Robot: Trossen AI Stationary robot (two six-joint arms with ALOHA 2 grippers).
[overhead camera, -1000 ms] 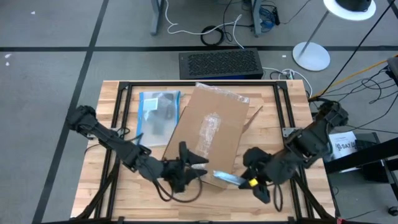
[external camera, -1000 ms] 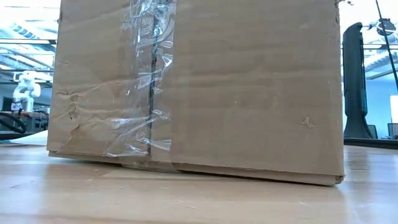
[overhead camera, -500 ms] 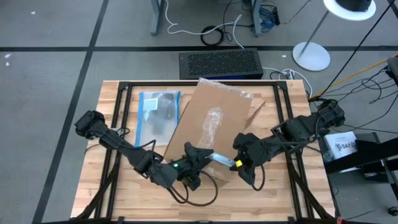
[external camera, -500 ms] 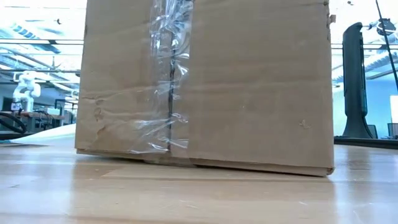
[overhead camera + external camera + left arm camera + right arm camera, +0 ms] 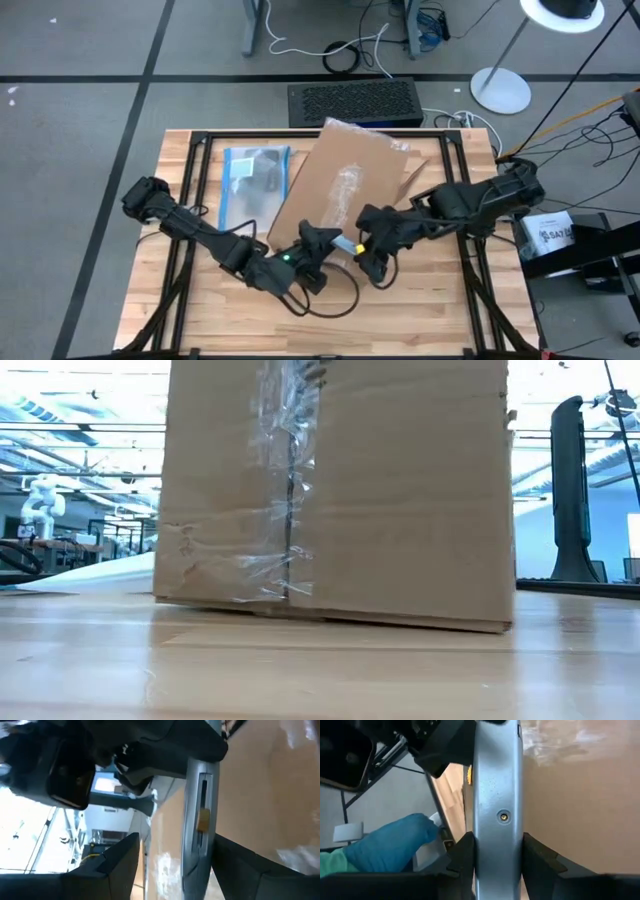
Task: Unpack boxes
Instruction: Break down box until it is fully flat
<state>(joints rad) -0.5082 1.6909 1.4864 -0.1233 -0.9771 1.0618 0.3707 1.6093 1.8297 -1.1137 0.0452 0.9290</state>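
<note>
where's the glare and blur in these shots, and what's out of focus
High view: sharp, evenly lit, mild sheen on the box tape. Low view: tape glints, bright windows behind wash out, near table soft. Left wrist view: utility knife and box blurred. Right wrist view: knife handle sharp enough, blue glove soft.

Stretched the left arm (image 5: 200,232) low and inward, elbow bent, with the left gripper (image 5: 325,240) pointing at the right one. Stood with left fingers (image 5: 120,862) parted, jaws wide on either side of a utility knife (image 5: 497,810), one finger clearly apart from it. Reached the right arm (image 5: 460,205) inward to meet it, wrist turned. Clamped the right gripper (image 5: 362,245) on the knife's handle, squarely between its jaws, just beside the left jaws.
</note>
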